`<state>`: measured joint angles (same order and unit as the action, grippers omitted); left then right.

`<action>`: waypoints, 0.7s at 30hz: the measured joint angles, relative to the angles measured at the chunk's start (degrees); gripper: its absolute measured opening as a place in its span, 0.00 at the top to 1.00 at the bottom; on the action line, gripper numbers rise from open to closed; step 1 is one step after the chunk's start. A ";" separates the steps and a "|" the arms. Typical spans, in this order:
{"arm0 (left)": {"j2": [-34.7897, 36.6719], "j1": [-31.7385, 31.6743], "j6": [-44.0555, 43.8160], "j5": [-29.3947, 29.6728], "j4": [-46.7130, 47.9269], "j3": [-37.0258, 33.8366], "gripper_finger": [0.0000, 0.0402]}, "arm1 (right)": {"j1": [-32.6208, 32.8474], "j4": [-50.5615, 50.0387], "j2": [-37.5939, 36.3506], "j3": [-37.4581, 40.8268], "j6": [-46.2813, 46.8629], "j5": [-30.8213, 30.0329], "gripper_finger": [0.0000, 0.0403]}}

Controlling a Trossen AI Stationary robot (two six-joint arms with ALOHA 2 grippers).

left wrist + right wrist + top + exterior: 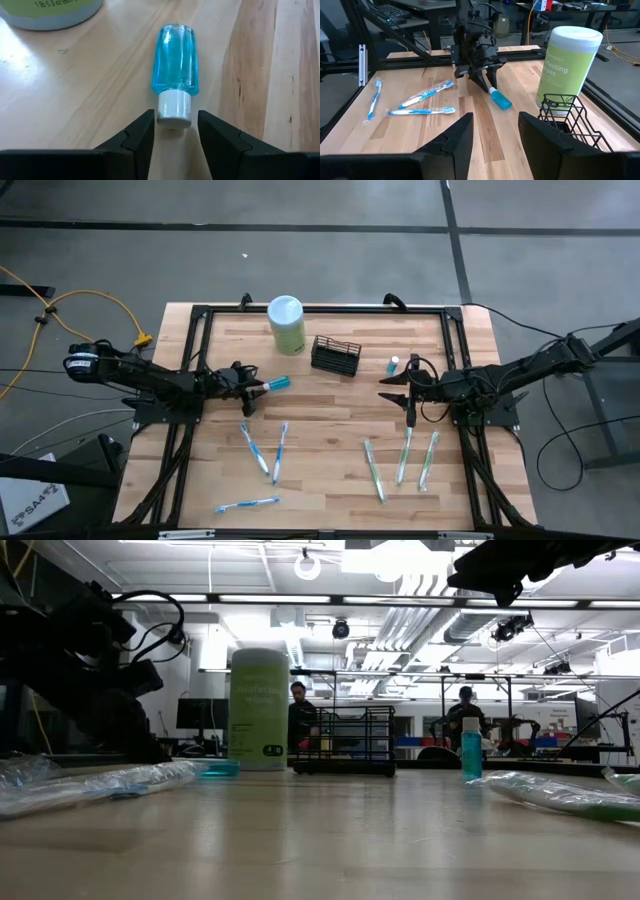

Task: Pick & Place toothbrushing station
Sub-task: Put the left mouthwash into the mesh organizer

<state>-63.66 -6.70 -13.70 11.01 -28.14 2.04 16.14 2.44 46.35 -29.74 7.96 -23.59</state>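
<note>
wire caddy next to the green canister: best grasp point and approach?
Grip the black wire caddy by one long top rim wire, coming straight down from above. It stands upright and open-topped, so the fingers can straddle a thin wall. Choose the side away from the canister, which stands close by.

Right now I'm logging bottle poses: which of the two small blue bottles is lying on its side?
The small blue white-capped bottle at the left end effector lies flat; the other blue bottle stands upright.

Bare wood lies open mid-frame in the high view below the black wire-mesh basket [336,355]. The green canister [286,323] crowds its left; a small upright blue bottle [394,365] stands to its right.
</note>
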 joint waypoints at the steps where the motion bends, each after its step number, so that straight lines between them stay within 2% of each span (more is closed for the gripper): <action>1: 0.00 0.00 0.15 -0.36 0.00 0.00 0.64 | -0.02 0.00 0.00 0.00 0.01 0.00 0.63; 13: -0.90 0.00 0.25 -0.39 -0.63 0.00 0.64 | 0.00 0.00 0.00 0.00 -0.01 0.00 0.63; 17: -5.37 0.00 -0.03 0.05 -3.96 0.02 0.64 | 0.00 -0.01 0.00 0.00 -0.01 0.00 0.63; 21: -12.01 0.00 -0.03 0.29 -11.86 0.09 0.64 | -0.01 0.00 0.00 0.00 0.07 -0.01 0.63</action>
<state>-75.67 -6.70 -13.74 11.31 -40.00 2.13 16.13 2.44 46.35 -29.74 8.03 -23.61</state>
